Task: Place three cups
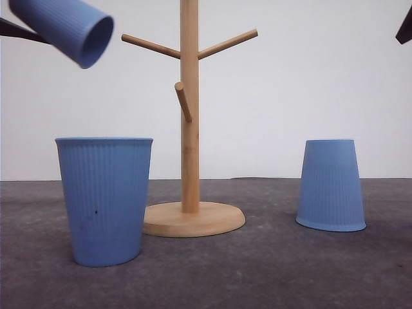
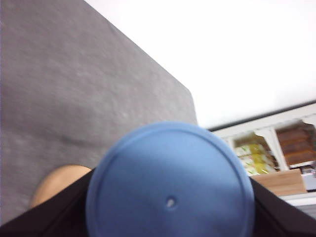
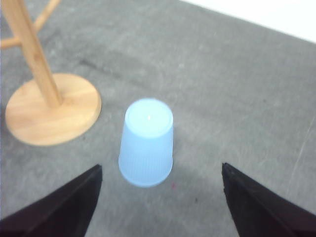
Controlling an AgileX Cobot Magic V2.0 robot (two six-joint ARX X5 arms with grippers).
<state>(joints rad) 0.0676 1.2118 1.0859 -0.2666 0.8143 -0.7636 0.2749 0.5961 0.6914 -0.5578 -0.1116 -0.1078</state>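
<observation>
Cups, three of them, all light blue and ribbed. Far left and high above the table, the left gripper [image 2: 170, 217] is clamped on one cup [image 1: 64, 26], holding it tilted on its side in the air with its open mouth facing right toward the wooden cup tree [image 1: 189, 116]; from the left wrist camera its flat base [image 2: 170, 182] sits between the dark fingers [image 2: 54, 212]. Below it, a second cup [image 1: 105, 199] stands upright, mouth up, on the grey table [image 1: 257, 270], just left of the tree's round base [image 1: 193, 219]. The tree's pegs are bare. Farther right, well apart from the tree, the third cup [image 1: 331, 185] stands upside down. The right gripper [image 3: 158, 202] hangs above it, fingers [image 3: 64, 207] spread wide, touching nothing.
</observation>
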